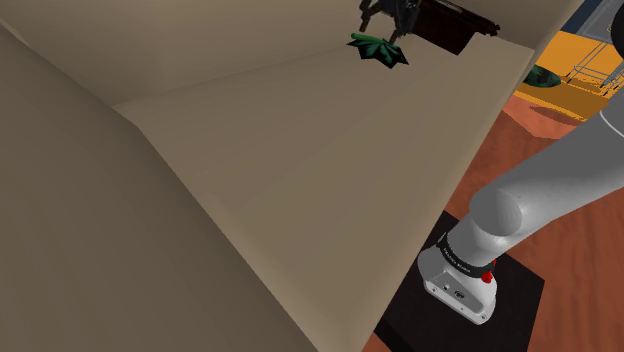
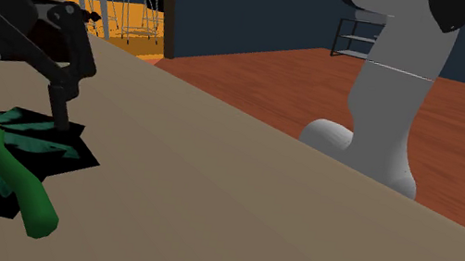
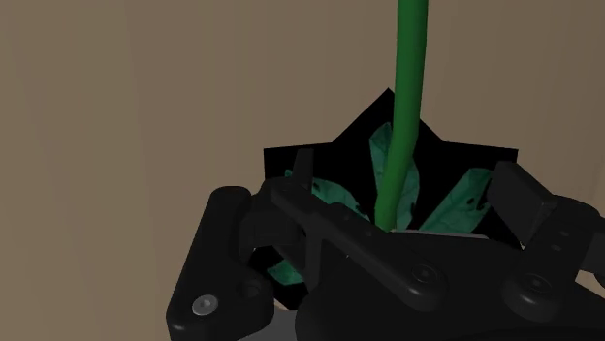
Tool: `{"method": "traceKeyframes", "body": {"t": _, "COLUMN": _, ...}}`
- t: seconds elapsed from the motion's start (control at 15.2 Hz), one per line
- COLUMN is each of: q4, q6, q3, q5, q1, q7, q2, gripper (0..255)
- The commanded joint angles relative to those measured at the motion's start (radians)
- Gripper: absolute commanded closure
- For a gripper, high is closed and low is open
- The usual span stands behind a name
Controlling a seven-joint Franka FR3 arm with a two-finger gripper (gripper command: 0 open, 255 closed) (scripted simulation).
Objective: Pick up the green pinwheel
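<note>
The pincer [image 3: 412, 194] stands wide over the green pinwheel [image 3: 401, 107] lying on the tan counter [image 3: 116, 116], the stem between its fingers [image 3: 524, 199]. Lettering on the arm [image 1: 520, 205] is too small to read.

My gripper's [image 3: 402, 182] own body covers the near half of the pinwheel [image 3: 407, 87] head beneath it, up to where the stick joins the blades. From the shoulder, the top edge cuts off my gripper, and the pinwheel under it is too small for detail. In the second exterior view, blades beyond my gripper run off the edge.
</note>
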Motion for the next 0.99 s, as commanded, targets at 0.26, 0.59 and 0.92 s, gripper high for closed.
{"method": "traceKeyframes", "body": {"t": 0.26, "q4": -0.020, "q6": 0.015, "q3": 0.000, "q5": 0.000, "q1": 0.000, "q7": -0.004, "q2": -0.005, "gripper": 255}}
{"method": "traceKeyframes", "body": {"t": 0.59, "q4": -0.020, "q6": 0.015, "q3": 0.000, "q5": 0.000, "q1": 0.000, "q7": -0.003, "q2": -0.005, "gripper": 255}}
{"method": "traceKeyframes", "body": {"t": 0.92, "q4": 0.054, "q6": -0.042, "q3": -0.002, "q5": -0.001, "q1": -0.001, "q7": 0.008, "q2": 0.011, "gripper": 255}}
